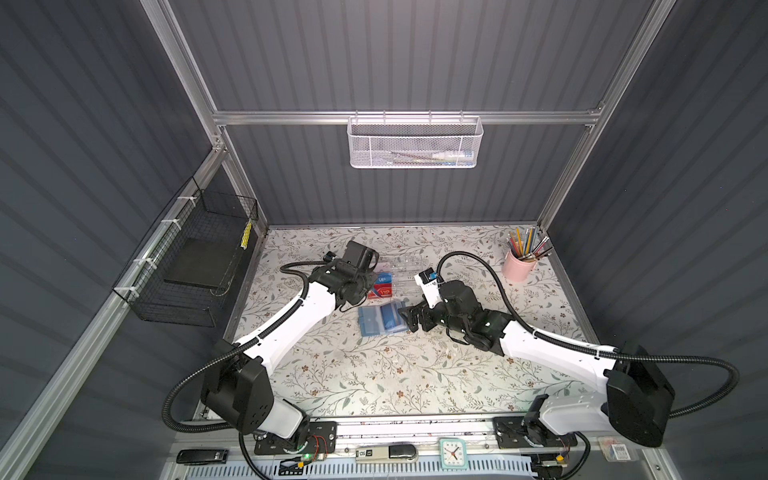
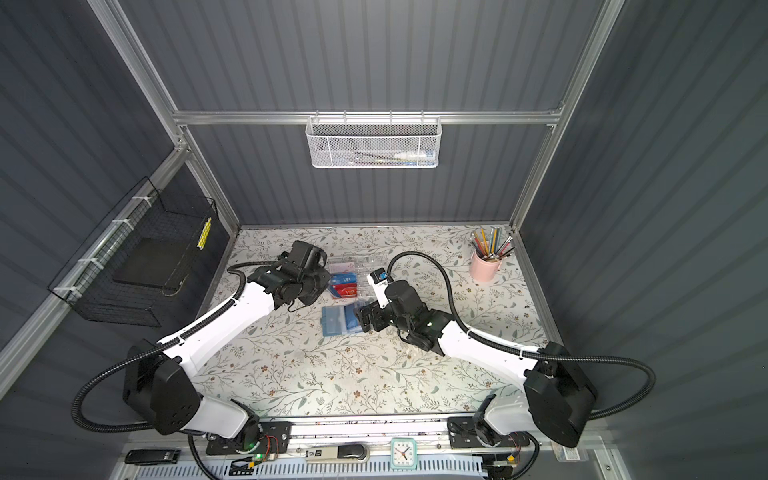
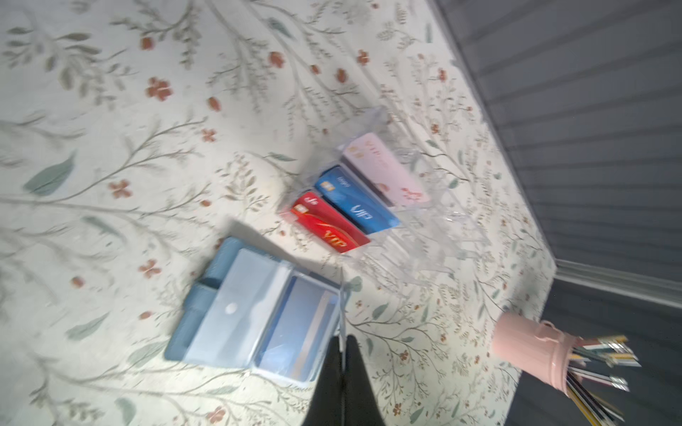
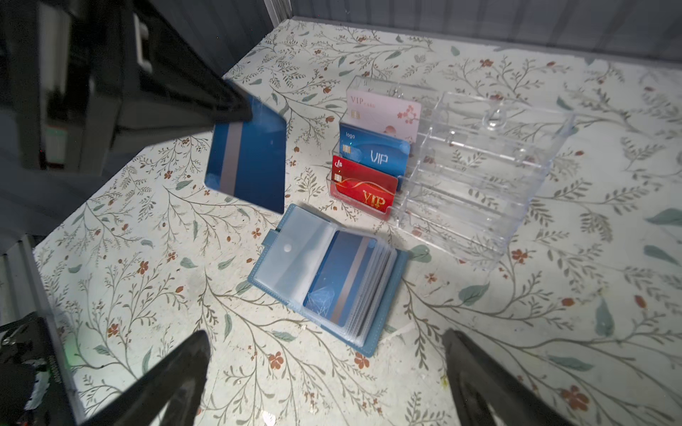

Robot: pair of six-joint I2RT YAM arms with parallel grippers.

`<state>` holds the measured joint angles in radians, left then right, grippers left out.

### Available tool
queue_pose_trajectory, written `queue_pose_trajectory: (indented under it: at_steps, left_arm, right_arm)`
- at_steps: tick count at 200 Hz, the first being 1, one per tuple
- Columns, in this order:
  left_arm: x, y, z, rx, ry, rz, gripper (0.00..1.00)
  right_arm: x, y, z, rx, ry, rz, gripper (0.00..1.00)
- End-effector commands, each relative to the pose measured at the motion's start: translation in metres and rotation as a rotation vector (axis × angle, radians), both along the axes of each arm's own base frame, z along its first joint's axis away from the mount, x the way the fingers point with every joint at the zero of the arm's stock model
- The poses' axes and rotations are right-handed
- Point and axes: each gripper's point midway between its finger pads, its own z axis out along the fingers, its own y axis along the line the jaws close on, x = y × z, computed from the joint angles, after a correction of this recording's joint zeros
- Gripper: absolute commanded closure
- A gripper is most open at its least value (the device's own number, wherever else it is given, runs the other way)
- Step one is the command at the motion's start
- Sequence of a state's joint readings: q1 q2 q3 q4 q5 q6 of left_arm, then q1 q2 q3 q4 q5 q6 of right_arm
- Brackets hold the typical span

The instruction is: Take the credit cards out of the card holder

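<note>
Spreading widest, the floral table (image 4: 479, 332) bears a clear acrylic box (image 4: 479, 166) and, just beside it, the opened card holder (image 4: 291, 265), one blue credit card (image 4: 339, 280) sleeved inside. The right gripper (image 1: 409, 319) hovers near, jaws wide; the left gripper (image 3: 342, 346) pinches a second credit card (image 4: 247, 162) aloft, apparently by its corner.

clear acrylic compartment box (image 4: 479, 166) holds red VIP card (image 4: 365, 190) and pink-white card (image 4: 383, 110), standing in separate slots; pink cup of pencils (image 1: 515, 268) far right corner
</note>
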<state>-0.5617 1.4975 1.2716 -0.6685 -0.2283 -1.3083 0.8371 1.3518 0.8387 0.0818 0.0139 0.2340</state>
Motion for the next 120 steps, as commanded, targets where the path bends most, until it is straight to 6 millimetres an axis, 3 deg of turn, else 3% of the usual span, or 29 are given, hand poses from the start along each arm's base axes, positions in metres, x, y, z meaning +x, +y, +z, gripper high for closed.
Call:
queue_pose_trajectory:
  at_steps: [1, 37, 83, 120]
  left_arm:
    - [-0.029, 0.028, -0.019, 0.057, 0.170, 0.180, 1.00]
    - [-0.043, 0.024, -0.025, 0.014, 0.276, 0.256, 1.00]
    - [-0.052, 0.016, -0.030, -0.015, 0.359, 0.279, 1.00]
    - [-0.057, 0.011, -0.030, -0.029, 0.390, 0.293, 1.00]
  right_arm:
    - [0.004, 0.006, 0.013, -0.053, -0.111, 0.018, 0.01]
    - [-0.005, 0.033, 0.008, -0.053, -0.173, 0.115, 0.02]
    - [-0.013, 0.062, -0.001, -0.028, -0.235, 0.190, 0.14]
    - [-0.010, 0.073, -0.006, 0.004, -0.253, 0.185, 0.24]
